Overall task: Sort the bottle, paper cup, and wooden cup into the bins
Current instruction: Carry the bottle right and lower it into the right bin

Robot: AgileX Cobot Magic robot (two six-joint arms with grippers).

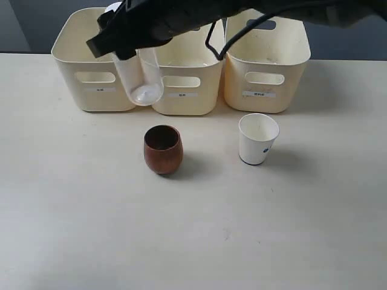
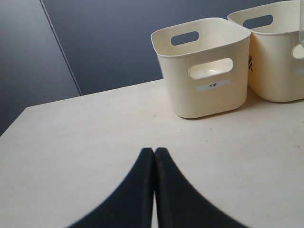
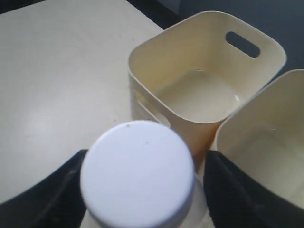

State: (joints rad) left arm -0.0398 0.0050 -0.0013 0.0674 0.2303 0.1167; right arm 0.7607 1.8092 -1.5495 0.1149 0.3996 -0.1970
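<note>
The bottle (image 1: pixel 140 75) hangs in the air in front of the gap between the left and middle bins, clear of the table (image 1: pixel 72 229). We see it pinched near its top by the right gripper (image 1: pixel 124 37), which reaches across from the right side; its long axis runs close to upright, tilted a little, with the white cap (image 3: pixel 137 173) up and the rounded base down. In the exterior view the dark arm covers the neck, so only part of the cap and the clear lower body show. In the right wrist view the cap fills the space between the two dark fingers (image 3: pixel 237 190), and the bottle's body below it is hidden from us.

Going left to right along the far edge of the table, we find the left bin (image 1: pixel 91 60), the middle bin (image 1: pixel 187 84) and the right bin (image 1: pixel 266 66), standing just beside one another. Their front labels are too small for us to read in the exterior view, and the arm cuts off the middle bin's back rim.

Nearer the table's middle, the wooden cup (image 1: pixel 162 149) stands upright, mouth up, and the paper cup (image 1: pixel 258 139) stands upright to its right, well apart from it.

The left gripper (image 2: pixel 154 156) shows only in its wrist view, its two dark fingers pressed together with nothing between them, low over the table's left side, facing the left bin (image 2: pixel 204 71)
</note>
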